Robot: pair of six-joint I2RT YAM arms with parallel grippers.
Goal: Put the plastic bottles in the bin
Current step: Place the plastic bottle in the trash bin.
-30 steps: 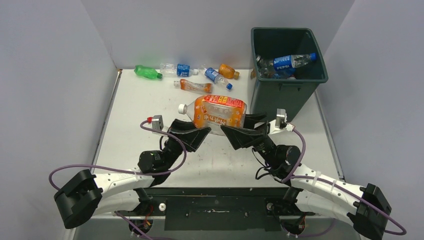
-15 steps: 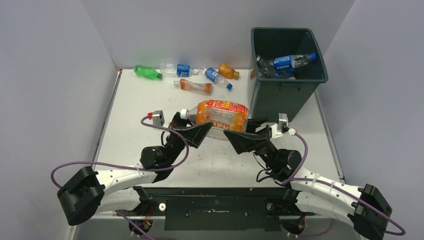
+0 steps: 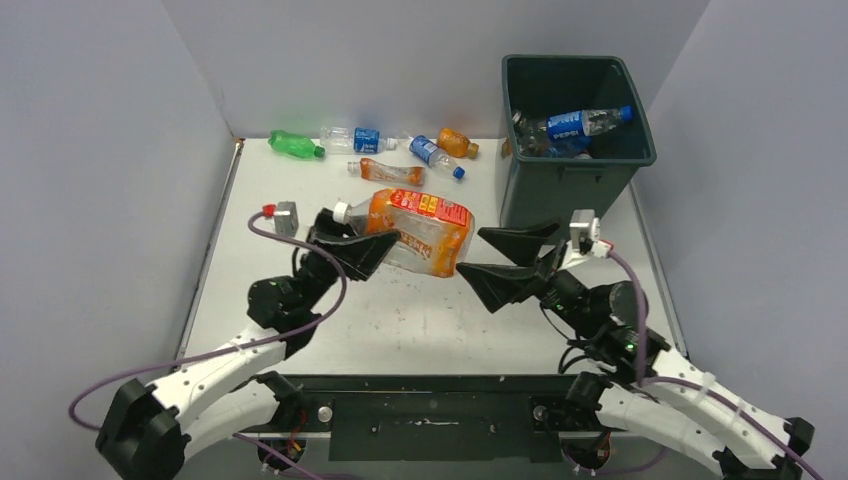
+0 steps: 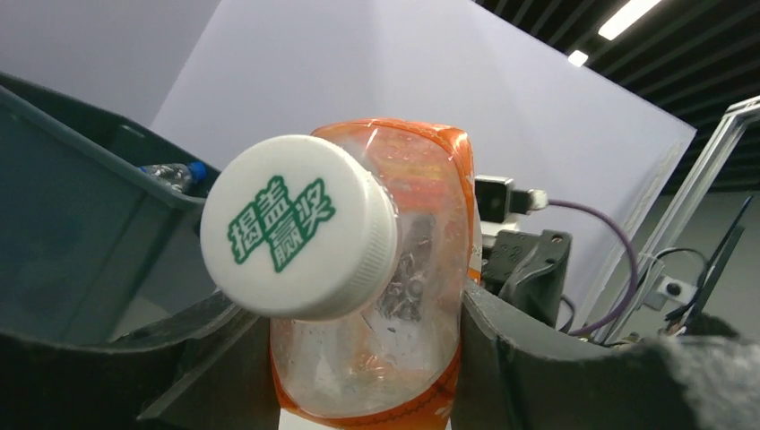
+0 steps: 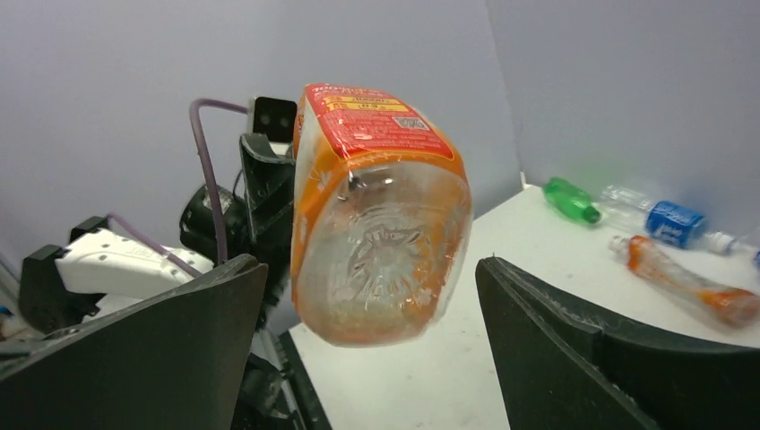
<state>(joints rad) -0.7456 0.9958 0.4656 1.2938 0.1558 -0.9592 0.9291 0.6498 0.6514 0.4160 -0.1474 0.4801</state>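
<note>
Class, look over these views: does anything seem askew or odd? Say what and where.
The big orange-labelled bottle hangs tilted above the table, gripped only near its cap by the left gripper; the right gripper stands open just short of its base, not touching.

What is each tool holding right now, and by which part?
The left tool grips the big orange bottle near its capped end; the right tool is open, holding nothing.

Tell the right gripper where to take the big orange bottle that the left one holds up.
Grip the orange bottle at its base, across the two broad, flat sides, coming straight in from that end. The left gripper clamps the shoulder just behind the white cap, so that end is taken, and the base faces the open right gripper.
</note>
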